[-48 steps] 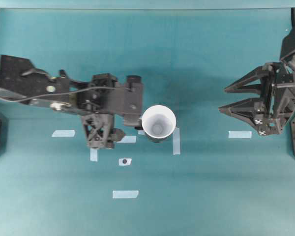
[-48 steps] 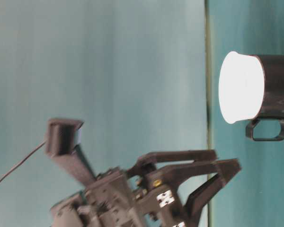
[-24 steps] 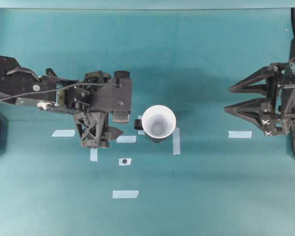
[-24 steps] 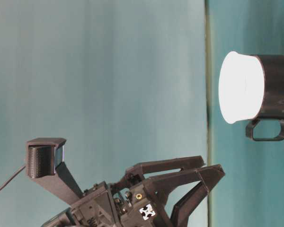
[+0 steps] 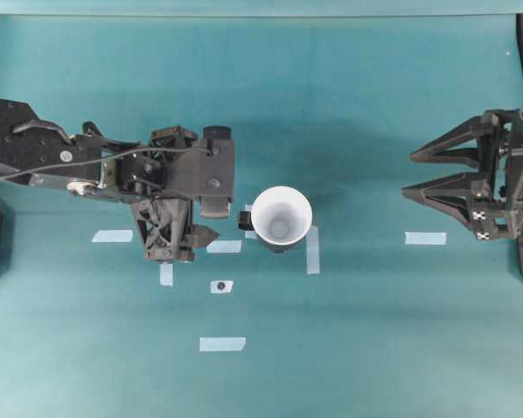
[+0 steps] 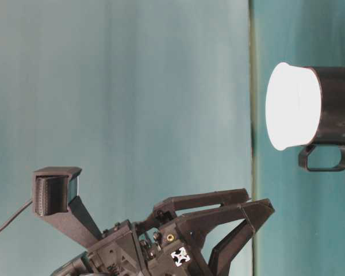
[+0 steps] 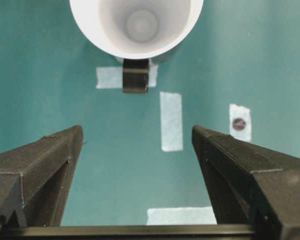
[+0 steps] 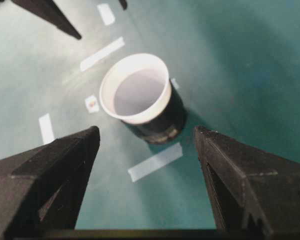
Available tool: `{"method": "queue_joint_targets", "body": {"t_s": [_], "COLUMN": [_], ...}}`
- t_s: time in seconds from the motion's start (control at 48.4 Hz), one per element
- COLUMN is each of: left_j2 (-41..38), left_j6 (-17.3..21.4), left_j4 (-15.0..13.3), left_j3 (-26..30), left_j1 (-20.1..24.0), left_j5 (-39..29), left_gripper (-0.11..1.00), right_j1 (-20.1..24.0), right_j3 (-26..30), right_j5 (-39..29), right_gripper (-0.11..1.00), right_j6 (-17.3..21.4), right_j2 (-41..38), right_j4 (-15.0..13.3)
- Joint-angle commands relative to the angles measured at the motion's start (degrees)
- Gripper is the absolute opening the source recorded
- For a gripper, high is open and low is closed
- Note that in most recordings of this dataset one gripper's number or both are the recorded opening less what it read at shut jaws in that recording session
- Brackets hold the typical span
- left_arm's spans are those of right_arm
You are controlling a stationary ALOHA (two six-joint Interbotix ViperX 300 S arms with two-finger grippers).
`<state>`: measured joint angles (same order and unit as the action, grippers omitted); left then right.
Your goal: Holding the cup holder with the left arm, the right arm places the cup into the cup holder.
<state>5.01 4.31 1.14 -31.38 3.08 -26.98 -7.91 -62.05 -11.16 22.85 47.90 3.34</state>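
Only table-level view shows cup holder (image 6: 335, 114) handle (image 6: 326, 158) is looped.

from above, the white cup (image 5: 281, 218) covers nearly all of the black cup holder (image 5: 244, 220); only its handle and a dark sliver below the rim show. right arm (image 5: 514, 187) cut off by the right edge, left arm (image 5: 35, 157) runs off the left edge. side view: holder (image 6: 336, 115) cropped at the right edge, base unseen; left gripper (image 6: 259, 215) body cut by the bottom edge. left wrist view: cup (image 7: 136, 25) rim cropped at the top, holder body hidden under it, both fingers (image 7: 35, 175) cropped at the bottom. small dark dot on a tape piece (image 7: 239, 123), too small to identify.
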Motion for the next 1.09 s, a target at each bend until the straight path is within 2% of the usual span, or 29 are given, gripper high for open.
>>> {"method": "queue_joint_targets", "body": {"t_s": [0.0, 1.074], "left_j2": [0.6, 0.6], "left_j6": [-0.1, -0.2], "left_j4": [0.1, 0.1], "left_j3": [1.1, 1.1], "left_j1": [-0.1, -0.1], "left_j5": [0.4, 0.4], "left_gripper": [0.91, 0.91], "right_j1": [-0.1, -0.2], "right_j3": [0.4, 0.0], "right_j5": [0.3, -1.0], "right_gripper": [0.82, 0.82], "right_j6": [0.6, 0.6], "right_j2": [0.0, 0.0], "right_j4": [0.0, 0.0]}}
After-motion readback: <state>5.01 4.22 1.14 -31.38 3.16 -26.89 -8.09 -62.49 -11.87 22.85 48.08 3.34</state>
